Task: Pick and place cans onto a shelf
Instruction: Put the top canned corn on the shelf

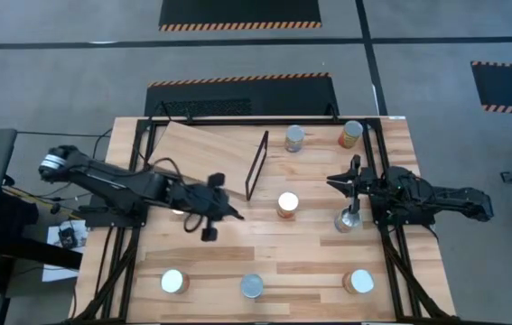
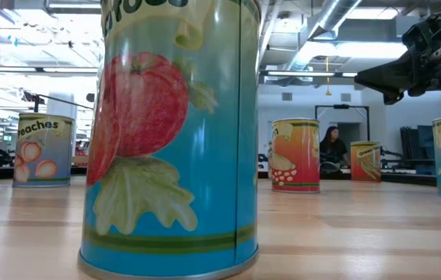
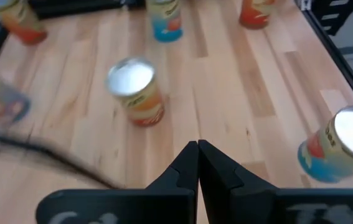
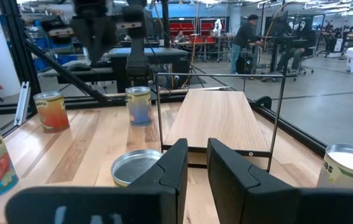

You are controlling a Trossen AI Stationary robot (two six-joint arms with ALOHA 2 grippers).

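Several cans stand upright on the plank table: two at the far right (image 1: pixel 294 137) (image 1: pixel 350 134), one in the middle (image 1: pixel 287 205), one under my right arm (image 1: pixel 347 219), and three along the near edge (image 1: pixel 173 282) (image 1: pixel 252 286) (image 1: pixel 358 283). The shelf (image 1: pixel 203 152) is a light board at the far left with a black frame (image 1: pixel 257 165) at its end. My left gripper (image 1: pixel 237 215) (image 3: pixel 197 163) is shut and empty, left of the middle can (image 3: pixel 136 90). My right gripper (image 1: pixel 332 181) (image 4: pixel 198 163) is slightly open and empty, right of that can (image 4: pixel 136 168).
Black metal rails (image 1: pixel 382 162) run along the table's left and right sides. A cable (image 3: pixel 51 158) crosses in front of my left gripper. In the low view the nearest can (image 2: pixel 173 132) fills the front. People (image 4: pixel 244 40) stand in the room beyond the table.
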